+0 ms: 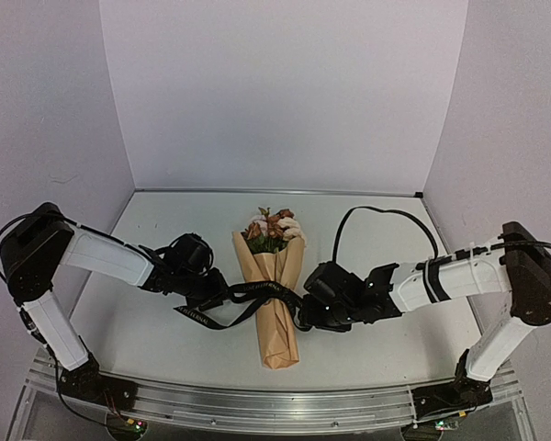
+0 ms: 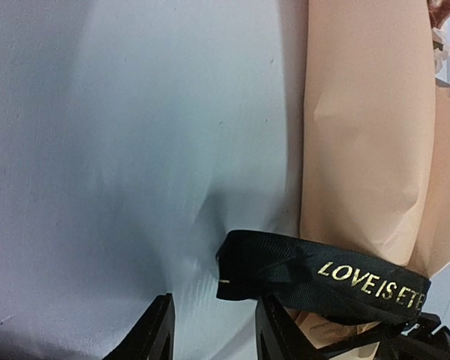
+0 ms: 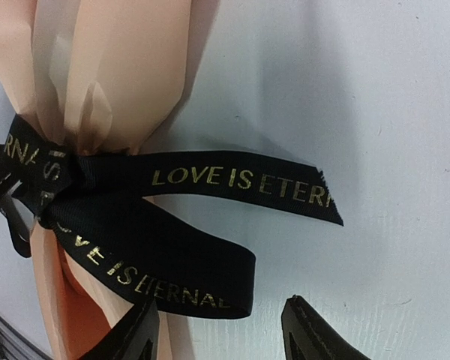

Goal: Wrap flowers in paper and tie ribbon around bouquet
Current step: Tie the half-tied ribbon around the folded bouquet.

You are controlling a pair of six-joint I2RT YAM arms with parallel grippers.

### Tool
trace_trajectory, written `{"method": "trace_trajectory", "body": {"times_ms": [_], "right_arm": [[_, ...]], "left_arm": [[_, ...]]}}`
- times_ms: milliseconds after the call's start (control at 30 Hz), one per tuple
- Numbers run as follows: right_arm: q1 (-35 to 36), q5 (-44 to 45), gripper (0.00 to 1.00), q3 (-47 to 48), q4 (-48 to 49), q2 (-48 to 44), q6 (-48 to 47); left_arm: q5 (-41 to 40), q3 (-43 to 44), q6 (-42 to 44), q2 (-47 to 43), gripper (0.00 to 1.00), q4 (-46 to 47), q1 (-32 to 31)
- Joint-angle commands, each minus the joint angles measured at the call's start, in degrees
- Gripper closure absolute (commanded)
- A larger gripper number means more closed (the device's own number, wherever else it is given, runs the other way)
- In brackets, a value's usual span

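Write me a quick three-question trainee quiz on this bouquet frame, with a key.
1. True or false: the ribbon is tied around the bouquet.
2. The flowers point toward: A) the far wall; B) the near side; C) the left side.
3. What is printed in gold on the ribbon?
Key: 1 true; 2 A; 3 LOVE IS ETERNAL.
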Motion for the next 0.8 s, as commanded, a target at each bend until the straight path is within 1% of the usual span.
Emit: {"method": "trace_trajectory", "body": {"times_ms": [0,167,333,433,533,600,633,700,767], "right_arm": [[0.9,1.9,0.43,0.4,1.0,1.6,1.3],[0.9,2.4,0.46,0.7,1.0,3.9,2.1],[0.8,2.9,0.48,2.6,1.0,6.1,1.4],[0.8,3.2,0.50,3.6,0.9,7.0,0.9],[0.6,3.7,0.54,4.2,0.9,7.3,0.4],[0.4,3.8,0.62,4.7,0.7,7.6,0.0],[0.3,3.8,0.67,4.9,0.4,7.7,-0.2],[0.2,4.1,0.85,5.5,-0.6,7.7,-0.9],[0.1,5.1,0.95,6.1,-2.6,7.4,-2.1]], "left_arm": [[-1.9,3.4,1.6,2.3,0.62,0.4,-0.2],[-3.4,4.4,2.3,3.7,0.67,-0.5,-0.2],[-4.4,4.8,3.1,4.5,0.68,0.3,-0.2],[-5.1,5.9,3.7,5.2,0.72,0.7,-0.2],[-6.3,6.5,4.4,5.3,0.81,2.3,-0.2],[-7.3,6.8,4.8,5.1,0.89,3.6,-0.2],[-7.8,6.9,5.0,4.9,0.93,3.9,-0.2],[-9.3,7.2,5.5,4.1,0.99,4.1,-0.2],[-11.4,7.3,6.5,3.3,1.00,3.9,0.0]]}}
